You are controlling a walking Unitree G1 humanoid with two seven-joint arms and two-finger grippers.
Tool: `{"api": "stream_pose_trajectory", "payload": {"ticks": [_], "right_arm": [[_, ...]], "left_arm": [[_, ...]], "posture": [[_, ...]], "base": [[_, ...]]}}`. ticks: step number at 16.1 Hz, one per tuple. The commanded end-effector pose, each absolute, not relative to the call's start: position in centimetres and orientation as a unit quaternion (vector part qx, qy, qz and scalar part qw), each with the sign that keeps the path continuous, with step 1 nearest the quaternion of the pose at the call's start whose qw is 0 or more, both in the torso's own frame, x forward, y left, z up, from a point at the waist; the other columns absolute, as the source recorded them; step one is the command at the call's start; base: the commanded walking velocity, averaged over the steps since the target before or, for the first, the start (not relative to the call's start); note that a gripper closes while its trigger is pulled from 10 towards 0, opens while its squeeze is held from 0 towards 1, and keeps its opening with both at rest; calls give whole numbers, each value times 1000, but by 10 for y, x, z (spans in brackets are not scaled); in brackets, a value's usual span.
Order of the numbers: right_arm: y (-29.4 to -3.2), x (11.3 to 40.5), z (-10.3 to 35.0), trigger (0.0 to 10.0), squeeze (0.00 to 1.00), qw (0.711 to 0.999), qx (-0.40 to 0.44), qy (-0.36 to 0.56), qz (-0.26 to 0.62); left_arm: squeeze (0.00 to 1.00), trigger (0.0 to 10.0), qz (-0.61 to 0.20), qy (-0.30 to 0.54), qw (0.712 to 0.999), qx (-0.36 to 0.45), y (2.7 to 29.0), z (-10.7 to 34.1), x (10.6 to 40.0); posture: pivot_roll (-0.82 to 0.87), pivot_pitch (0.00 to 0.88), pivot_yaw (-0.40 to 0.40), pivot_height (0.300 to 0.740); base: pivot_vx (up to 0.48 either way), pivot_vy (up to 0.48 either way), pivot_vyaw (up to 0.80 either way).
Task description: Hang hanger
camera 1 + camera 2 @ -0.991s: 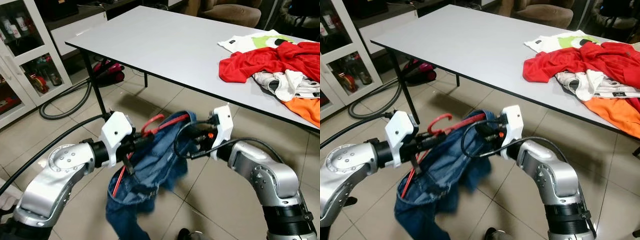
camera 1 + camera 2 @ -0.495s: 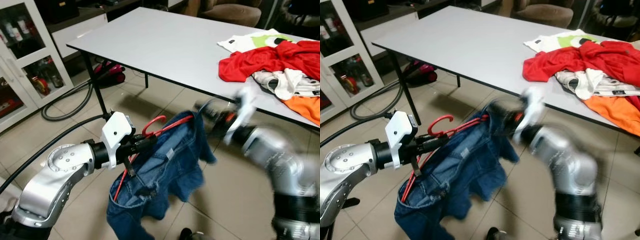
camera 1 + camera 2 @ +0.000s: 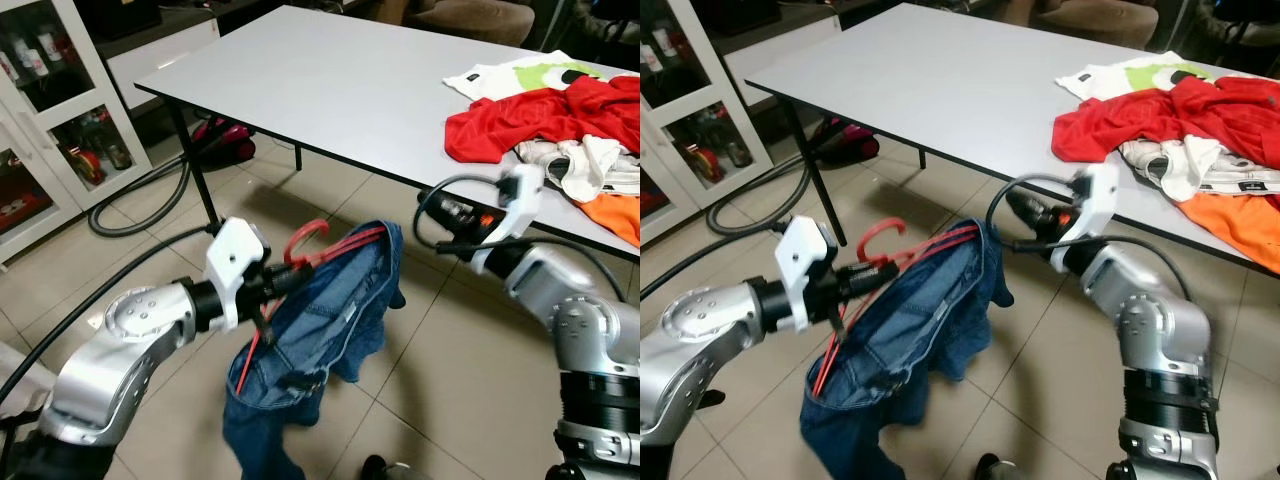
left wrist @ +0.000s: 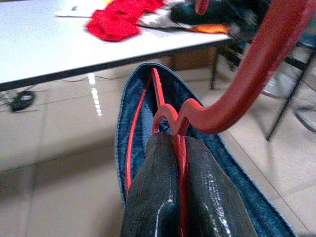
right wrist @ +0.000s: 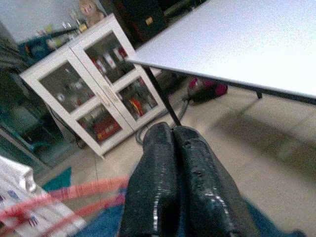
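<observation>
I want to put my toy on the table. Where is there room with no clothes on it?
The grey table is bare over its whole near-left part, from the corner by the glass cabinet up to the red shirt. The far right end is crowded: the clothes pile covers it. The left gripper holds the red hanger with jeans below the table edge.

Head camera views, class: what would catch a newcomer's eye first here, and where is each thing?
First, the blue jeans draped on a red hanger, held over the tiled floor by the left gripper, its jaws shut on the hanger's neck. Next, the right gripper, jaws closed and empty, raised beside the jeans near the table edge. Then the pile of red, white and orange clothes on the table's far right end.
</observation>
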State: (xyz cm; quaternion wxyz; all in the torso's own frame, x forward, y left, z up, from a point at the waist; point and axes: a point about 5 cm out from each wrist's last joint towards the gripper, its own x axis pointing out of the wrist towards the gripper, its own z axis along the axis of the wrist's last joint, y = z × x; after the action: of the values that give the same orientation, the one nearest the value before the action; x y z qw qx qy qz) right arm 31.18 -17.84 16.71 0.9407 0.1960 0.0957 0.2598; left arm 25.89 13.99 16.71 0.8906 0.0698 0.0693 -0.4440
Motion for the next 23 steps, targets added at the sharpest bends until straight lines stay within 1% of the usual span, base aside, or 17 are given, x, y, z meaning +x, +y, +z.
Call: {"api": "stream_pose_trajectory", "payload": {"ticks": [1,2,3,5,7,11,13,15,17,19,20,21,22,23], "right_arm": [[-178,311,160,10000,1000,946,180,107,247],[-169,308,155,10000,1000,944,182,115,250],[-164,307,152,10000,1000,942,185,120,254],[-147,302,150,10000,1000,937,185,135,264],[-125,296,158,10000,1000,931,179,123,292],[-111,298,167,10000,1000,936,164,102,293],[-108,299,166,10000,1000,938,160,109,287],[-109,302,159,10000,1000,946,158,127,251],[-109,305,156,10000,1000,952,152,125,233],[-109,305,155,10000,1000,959,124,113,229],[-113,306,158,10000,1000,971,87,85,207],[-116,306,163,10000,1000,980,17,37,193],[-118,305,166,10000,1000,982,-12,12,189],[-121,301,166,10000,1000,984,-4,-11,178]], "left_arm": [[0,10000,-412,34,908,67,145,181,268],[0,10000,-394,18,918,47,143,187,273],[0,10000,-392,14,919,41,142,188,273],[0,10000,-395,13,918,32,138,188,272],[0,10000,-400,8,916,26,132,190,271],[0,10000,-395,8,918,30,129,187,273],[0,10000,-395,10,918,31,128,185,273],[0,10000,-396,11,918,32,127,185,271],[0,10000,-396,11,918,35,128,185,272],[0,10000,-397,12,917,37,127,184,272],[0,10000,-397,12,917,39,128,184,272],[0,10000,-398,12,917,42,128,183,272],[0,10000,-398,13,917,42,128,183,272],[0,10000,-397,14,917,45,129,182,272]], "posture": [[-1,52,44,740],[-1,53,45,740],[-1,53,45,740],[0,51,46,740],[-1,51,42,740],[-2,54,35,740],[-1,54,31,740],[3,52,30,740],[5,49,31,740],[6,45,33,740],[6,42,34,740],[6,41,33,740],[7,42,35,740],[5,42,35,740]], "base": [[0,0,0],[0,0,0],[0,0,0],[0,0,0],[0,0,0],[0,0,0],[0,0,0],[0,0,0],[0,0,0],[0,0,0],[0,0,0],[0,0,0],[0,0,0],[0,0,0]]}}
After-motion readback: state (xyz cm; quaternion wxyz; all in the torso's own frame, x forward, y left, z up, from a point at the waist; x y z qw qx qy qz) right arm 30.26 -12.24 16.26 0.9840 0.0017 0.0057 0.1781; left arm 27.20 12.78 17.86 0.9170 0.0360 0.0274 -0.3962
